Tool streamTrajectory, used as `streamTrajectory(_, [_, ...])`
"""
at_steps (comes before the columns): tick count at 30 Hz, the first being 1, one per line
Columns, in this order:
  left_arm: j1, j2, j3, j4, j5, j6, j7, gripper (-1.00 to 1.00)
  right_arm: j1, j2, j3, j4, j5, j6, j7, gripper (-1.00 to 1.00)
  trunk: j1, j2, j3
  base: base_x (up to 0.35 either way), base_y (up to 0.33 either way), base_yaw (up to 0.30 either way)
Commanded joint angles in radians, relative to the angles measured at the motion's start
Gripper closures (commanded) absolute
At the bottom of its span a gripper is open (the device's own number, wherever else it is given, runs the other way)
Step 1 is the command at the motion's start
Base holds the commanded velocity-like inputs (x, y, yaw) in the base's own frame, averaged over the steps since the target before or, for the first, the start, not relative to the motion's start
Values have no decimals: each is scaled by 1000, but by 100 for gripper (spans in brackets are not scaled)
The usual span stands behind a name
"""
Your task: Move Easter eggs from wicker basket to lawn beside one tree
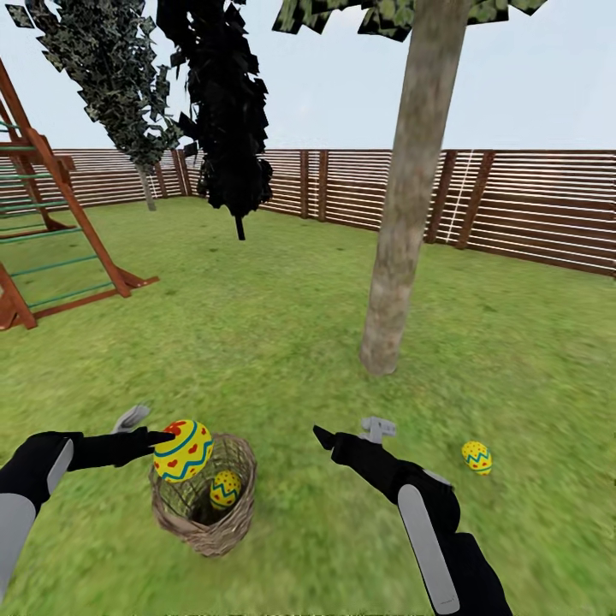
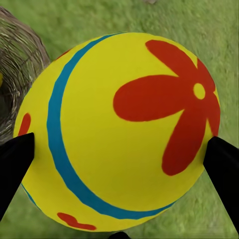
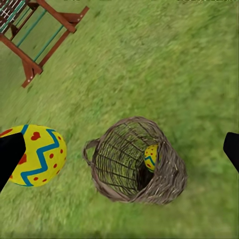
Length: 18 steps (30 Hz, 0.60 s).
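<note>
Three yellow, blue-zigzagged Easter eggs appear in the head view: one egg (image 1: pixel 182 450) gripped in the left gripper (image 1: pixel 162 441) just above the rim of the small round tan wicker basket (image 1: pixel 205 526), a second egg (image 1: pixel 225 489) lying inside that basket, and a third egg (image 1: pixel 476 457) resting on the mottled green lawn (image 1: pixel 282 342) near the pale grey-brown trunk of the tree (image 1: pixel 402 231). The right gripper (image 1: pixel 351 435) hovers empty between basket and tree, its fingers spread. From the left wrist view, the held egg (image 2: pixel 119 129) sits between two dark fingertips (image 2: pixel 15 164) closed against its sides, with the basket's woven edge (image 2: pixel 20 74) beside it. From the right wrist view, the basket (image 3: pixel 137 162) lies below with the remaining egg (image 3: pixel 151 157) against its inner wall, and the lifted egg (image 3: pixel 37 154) shows nearby; the fingertips stand well apart. The second egg's removal looks to be in hand. Next, the left arm would need to carry its egg toward the tree and set it down beside the trunk, near the egg already there.
</note>
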Motion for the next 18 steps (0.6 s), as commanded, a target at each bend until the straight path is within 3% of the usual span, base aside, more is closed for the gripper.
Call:
streamTrajectory(1, [-1,0,5,0,-5,7,-6,100,-1,1,-1,-1,3,5,4,-100,-4,6,3,-111,0,-121])
streamTrajectory(18, [-1,-3,5,0,-6,7,0,100,-1,1,-1,-1,3,5,4,-100,-69,125,78,-37,0,-181])
